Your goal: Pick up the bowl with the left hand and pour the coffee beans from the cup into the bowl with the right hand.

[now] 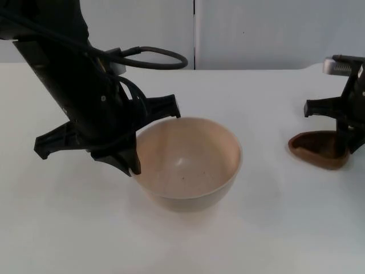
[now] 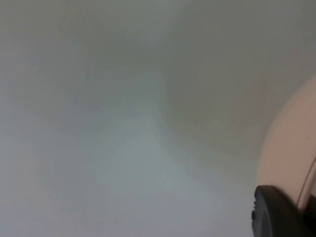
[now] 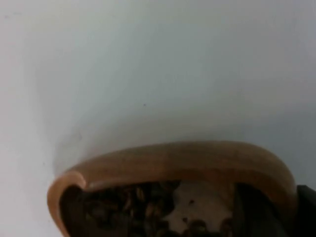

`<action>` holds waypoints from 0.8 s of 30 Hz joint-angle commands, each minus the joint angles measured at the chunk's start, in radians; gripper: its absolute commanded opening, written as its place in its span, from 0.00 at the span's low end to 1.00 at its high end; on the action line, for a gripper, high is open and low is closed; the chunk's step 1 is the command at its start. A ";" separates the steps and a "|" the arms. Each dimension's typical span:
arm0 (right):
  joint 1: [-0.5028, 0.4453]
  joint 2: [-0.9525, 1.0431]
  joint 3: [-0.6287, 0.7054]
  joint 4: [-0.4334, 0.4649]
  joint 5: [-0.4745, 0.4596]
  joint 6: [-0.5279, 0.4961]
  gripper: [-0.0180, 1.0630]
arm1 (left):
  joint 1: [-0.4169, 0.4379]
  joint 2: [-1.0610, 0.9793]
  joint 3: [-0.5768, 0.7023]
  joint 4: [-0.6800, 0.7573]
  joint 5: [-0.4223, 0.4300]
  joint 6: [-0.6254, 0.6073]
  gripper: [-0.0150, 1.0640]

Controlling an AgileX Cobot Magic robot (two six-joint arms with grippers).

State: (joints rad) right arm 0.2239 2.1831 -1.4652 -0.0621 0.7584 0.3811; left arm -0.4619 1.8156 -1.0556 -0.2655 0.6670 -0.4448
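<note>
My left gripper [image 1: 136,162] is down at the bowl [image 1: 188,162], at the side of its rim nearest my left arm. One finger reaches down over that rim, its tip against the wall, and in my left wrist view the dark fingertip [image 2: 276,212] sits right against the bowl's pale curve [image 2: 291,148]. So my fingers pinch the bowl's rim, one inside and one outside as far as I can make out. The bowl is cream-coloured, round and deep, upright on the white table [image 1: 256,228] near the middle. Its inside is bare apart from a few tiny dark specks at the bottom.

My right gripper [image 1: 345,149] is well apart from the bowl, over at the far right of the table, lowered onto the cup [image 1: 316,149]. The cup is brown, low and wide with a pointed lip toward the bowl, and it stands on the table. One black finger goes down inside its rim at the right side. In my right wrist view I see the cup's wooden rim [image 3: 173,160] curving across, and dark coffee beans [image 3: 123,210] heaped inside it, with a pale patch showing among them. My right fingers are closed on the cup's wall.
</note>
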 commanded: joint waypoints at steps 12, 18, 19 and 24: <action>-0.003 -0.094 0.006 0.062 0.054 -0.111 0.02 | -0.006 -0.002 -0.004 -0.009 0.000 -0.007 0.01; -0.003 -0.142 -0.024 0.138 0.156 -0.222 0.02 | -0.006 -0.002 -0.004 -0.009 0.000 -0.007 0.01; -0.003 -0.151 -0.053 0.154 0.218 -0.266 0.02 | -0.006 -0.002 -0.004 -0.009 0.000 -0.007 0.01; -0.003 -0.176 -0.126 0.164 0.370 -0.324 0.02 | -0.006 -0.002 -0.004 -0.009 0.000 -0.007 0.01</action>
State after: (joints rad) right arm 0.2239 2.0296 -1.5727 0.0904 1.0778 0.0829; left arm -0.4619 1.8156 -1.0556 -0.2655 0.6670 -0.4448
